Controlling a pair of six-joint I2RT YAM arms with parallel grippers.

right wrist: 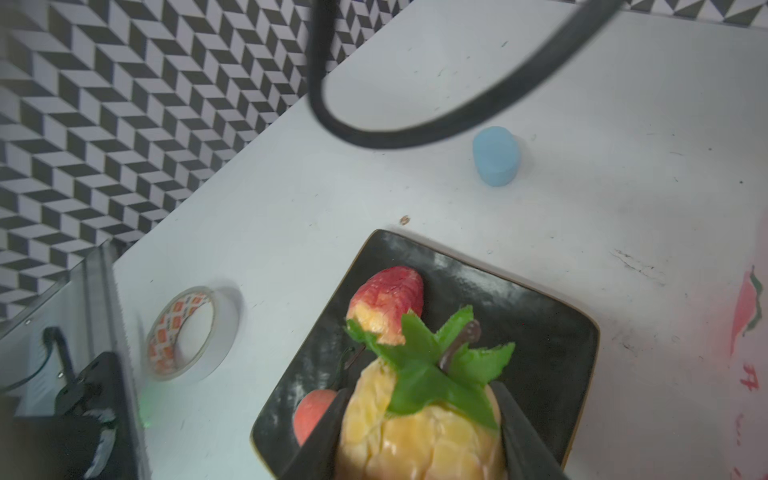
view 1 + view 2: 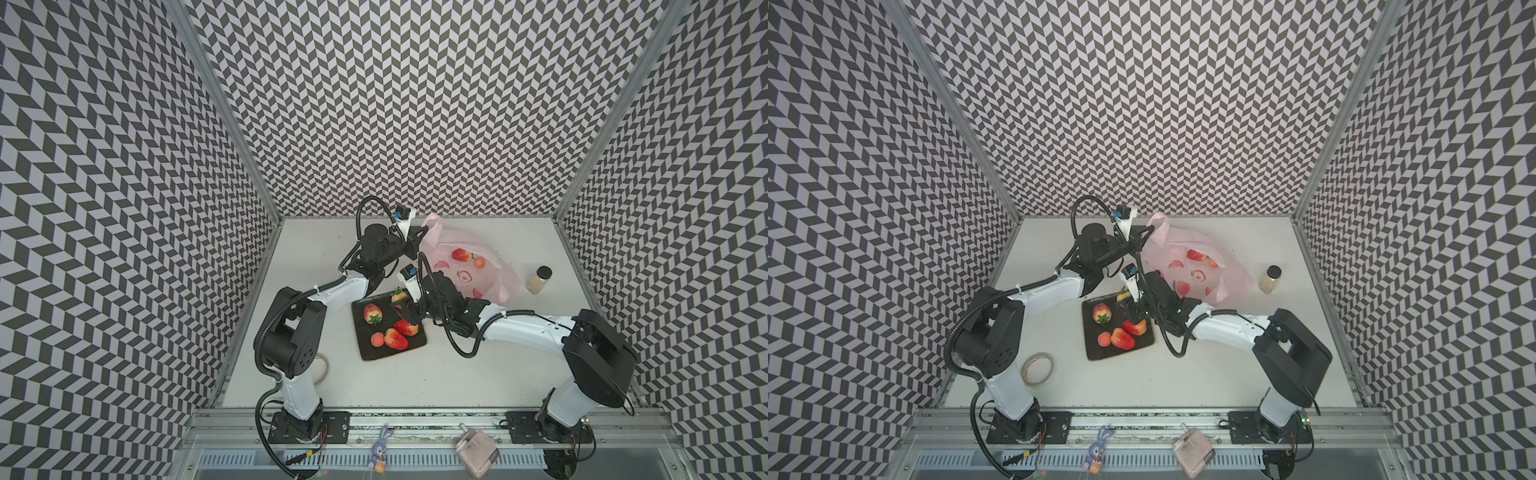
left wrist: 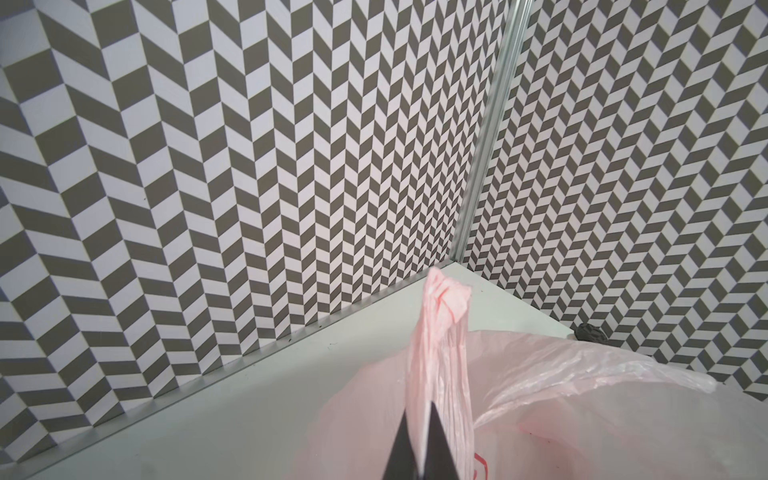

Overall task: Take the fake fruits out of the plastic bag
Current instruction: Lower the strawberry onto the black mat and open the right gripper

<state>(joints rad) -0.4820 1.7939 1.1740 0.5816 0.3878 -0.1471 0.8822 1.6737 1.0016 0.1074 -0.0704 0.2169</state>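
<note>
Fruit count: five strawberries, two peach balls.

Plate: one, dark, square, glossy, mid-tabletop, left of centre. On it are a strawberry by its far left corner, two strawberries side by side toward the near right corner, and one ball just beside them.

Right pincer grasps a yellow strawberry by its flanks, over the plate. Green cap and brown stem point away from the wrist. Cannot tell whether it touches the plate.

Bag: one, pale pink, crinkled, near the far edge, right of centre. In its open mouth lie one strawberry and one ball, close together. Left pincer is clenched on a handle, which stands up off the tabletop.

Print: red fruit-like marks on the bag. Red characters show in the right wrist view, too blurred to read. Tape roll: one, near the left edge toward the front, core checked orange and white, wording illegible.

Also one jar, black lid, beige contents, upright near the right edge. One blue blob sits on bare tabletop, apart from the plate.

Tabletop: white, scuffed, specked. Three walls in grey-and-white chevrons, with aluminium posts at the far corners.
</note>
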